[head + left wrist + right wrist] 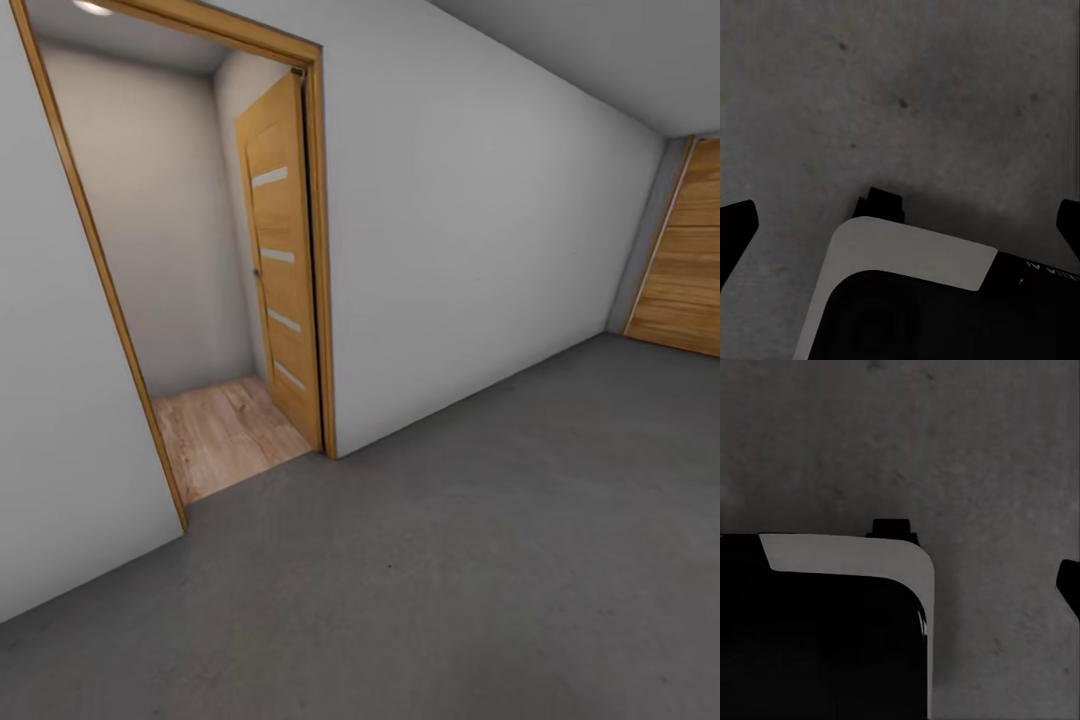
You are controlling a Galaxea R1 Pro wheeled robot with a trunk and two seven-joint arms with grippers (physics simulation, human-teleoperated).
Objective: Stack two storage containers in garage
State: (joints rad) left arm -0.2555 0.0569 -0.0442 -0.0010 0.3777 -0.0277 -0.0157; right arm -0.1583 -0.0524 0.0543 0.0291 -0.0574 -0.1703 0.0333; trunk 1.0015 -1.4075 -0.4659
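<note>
Left gripper (900, 225): in the left wrist view, two dark fingertips (736, 225) sit far apart at opposite edges of the frame. The jaws are spread wide and hold nothing. Between them lies the robot's own base (915, 292), a black body with a rounded light-grey rim, over the floor (907, 90).

Right gripper: in the right wrist view, one dark fingertip (1069, 585) shows at the frame edge; its partner is hidden, so the opening cannot be told. Nothing is seen in its grasp. The same grey-rimmed black base corner shows over dark grey concrete.

Head view: the floor of the garage (480, 560) is dark grey and rough. A white wall (470, 230) carries a wood-framed doorway (320, 250) with its wooden door (283, 260) swung open onto a light wood plank floor (225, 435). A wood-panelled surface (690, 270) stands at the far right.
</note>
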